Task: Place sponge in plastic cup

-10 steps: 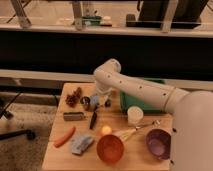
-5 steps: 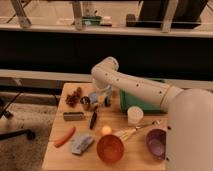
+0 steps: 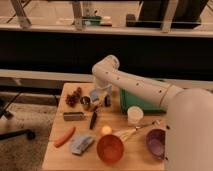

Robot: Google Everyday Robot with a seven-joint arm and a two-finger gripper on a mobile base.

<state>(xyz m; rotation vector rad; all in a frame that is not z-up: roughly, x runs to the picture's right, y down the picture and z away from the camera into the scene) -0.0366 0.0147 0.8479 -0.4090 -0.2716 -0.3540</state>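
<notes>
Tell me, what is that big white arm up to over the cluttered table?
The robot's gripper hangs over the back of the table, beside a small dark metallic cup. The bluish-grey sponge it is meant to move lies at the front, left of the orange bowl. The off-white plastic cup it should go into stands apart, further right. The job is not yet done.

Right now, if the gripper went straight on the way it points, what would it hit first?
The gripper points down over the wooden table, so probably bare tabletop first, beside the small dark metallic cup; depth is unclear, so it might clip that cup.
</notes>
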